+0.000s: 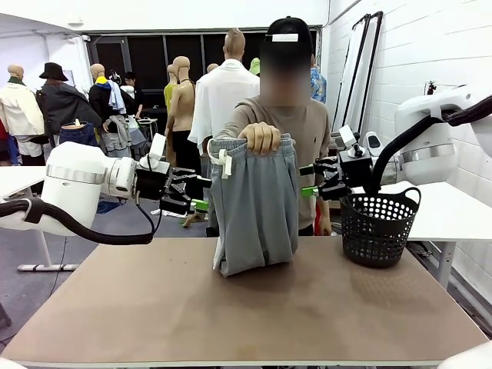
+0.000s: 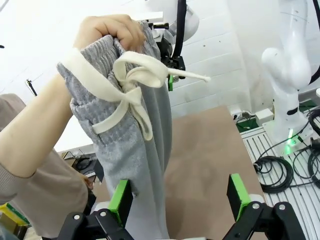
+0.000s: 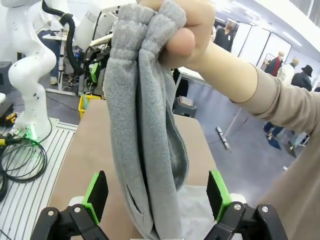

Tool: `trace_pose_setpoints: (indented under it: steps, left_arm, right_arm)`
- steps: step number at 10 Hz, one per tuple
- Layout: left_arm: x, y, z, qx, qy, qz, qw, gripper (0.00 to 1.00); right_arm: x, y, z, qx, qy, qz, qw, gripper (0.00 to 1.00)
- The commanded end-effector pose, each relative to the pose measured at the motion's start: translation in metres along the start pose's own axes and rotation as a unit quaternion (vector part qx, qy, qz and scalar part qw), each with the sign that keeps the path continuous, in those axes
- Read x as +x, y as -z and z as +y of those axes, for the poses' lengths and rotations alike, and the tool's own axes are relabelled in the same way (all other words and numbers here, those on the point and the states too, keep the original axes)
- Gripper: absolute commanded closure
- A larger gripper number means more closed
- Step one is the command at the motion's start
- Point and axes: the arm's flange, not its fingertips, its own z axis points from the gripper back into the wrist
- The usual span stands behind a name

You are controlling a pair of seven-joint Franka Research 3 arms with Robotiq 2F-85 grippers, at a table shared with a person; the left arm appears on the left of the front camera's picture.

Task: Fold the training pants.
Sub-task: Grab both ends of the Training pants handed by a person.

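Presently held: training pants (image 1: 254, 207), grey, bunched at the waistband in the person's fist (image 1: 261, 138); hanging doubled, lower fold touching the counter (image 1: 154, 307) towards its 12 o'clock; probably lifted so that both edges are offered for grasping; white drawstring (image 1: 224, 161) dangling at the pants' 10 o'clock; robot's left hand (image 1: 198, 194), fingers apart and empty, at the pants' 9 o'clock; robot's right hand (image 1: 314, 178), fingers apart and empty, at their 3 o'clock; black basket (image 1: 380, 227) at the counter's 2 o'clock, apart from the cloth.
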Motion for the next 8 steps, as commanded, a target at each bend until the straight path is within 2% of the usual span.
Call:
trace_pose_setpoints:
  steps: [1,2,5,6,8]
  left_arm:
    - [-0.0009,-0.0033,0.0003,-0.002,0.005,0.009,1.0,0.0]
    - [-0.0009,-0.0033,0.0003,-0.002,0.005,0.009,1.0,0.0]
    - [-0.0018,-0.0018,0.0008,0.002,0.001,0.007,1.0,0.0]
    - [-0.0025,0.0009,0.0038,0.019,0.003,0.002,1.0,0.0]
    - [0.0013,0.0003,0.009,0.046,0.002,-0.026,0.999,0.0]
  right_arm:
    - [0.0044,-0.0031,-0.0036,-0.004,-0.003,0.03,1.0,0.0]
    - [0.0,0.0,0.0,0.0,0.0,0.0,1.0,0.0]
    - [-0.0003,-0.0023,-0.0002,-0.001,-0.002,0.007,1.0,0.0]
    - [0.0017,-0.0003,-0.001,0.008,0.004,-0.016,1.0,0.0]
    - [0.0071,0.0022,0.0001,0.016,0.006,-0.032,0.999,0.0]
